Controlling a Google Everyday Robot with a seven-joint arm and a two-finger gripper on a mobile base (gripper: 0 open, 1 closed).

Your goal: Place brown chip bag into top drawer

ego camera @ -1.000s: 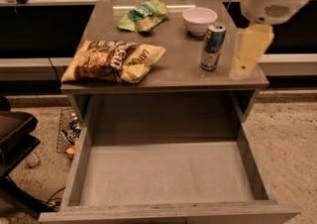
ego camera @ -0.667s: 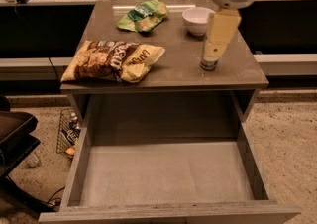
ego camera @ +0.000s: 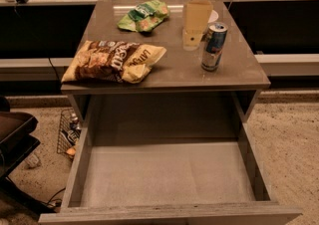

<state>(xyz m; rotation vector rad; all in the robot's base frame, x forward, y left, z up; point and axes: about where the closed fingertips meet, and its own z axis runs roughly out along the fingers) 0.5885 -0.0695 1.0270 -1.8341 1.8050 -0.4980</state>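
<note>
Behind open top drawer [ego camera: 79, 169], gripper [ego camera: 192, 41] hangs near drink can.

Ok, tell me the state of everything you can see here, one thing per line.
Large crinkled brown chip bag: lying flat on the grey cabinet top, left side, not held.
Wide grey top drawer: pulled open, nothing inside.
Small green snack bag: lying at the back.
Blue and silver drink can: upright.
Pale yellow gripper: hanging just left of the can, away from the chip bag.
</note>
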